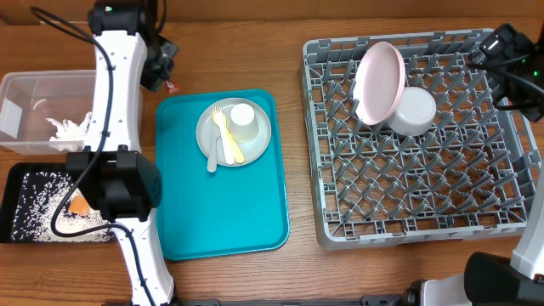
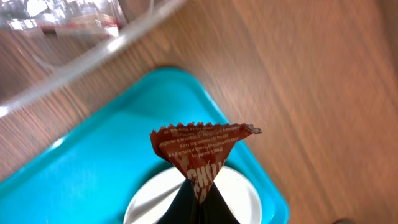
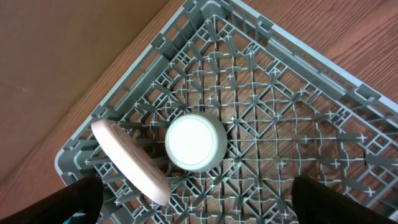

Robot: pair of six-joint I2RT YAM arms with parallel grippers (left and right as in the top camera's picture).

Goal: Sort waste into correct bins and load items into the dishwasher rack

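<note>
The overhead camera looks straight down on the wooden table (image 1: pixel 246 51) from well above and takes in its whole width — clear plastic rectangular tub (image 1: pixel 34 83) at the left, flat teal plastic tray (image 1: pixel 221 212) in the middle, square grey plastic grid rack (image 1: pixel 408 195) at the right. The left wrist camera sits close, facing down over one tray corner and the tub's rim. The right wrist camera hangs higher over a rack corner — the round pale pink plate (image 3: pixel 127 162) and white bowl (image 3: pixel 194 142) there show overhead too.

Surface: wooden bench (image 1: pixel 255 51).
Left: clear tub (image 1: pixel 17 85), black tray (image 1: pixel 13 195) just beside it.
Centre: teal tray (image 1: pixel 229 204).
Right: grey rack (image 1: pixel 425 212).
</note>
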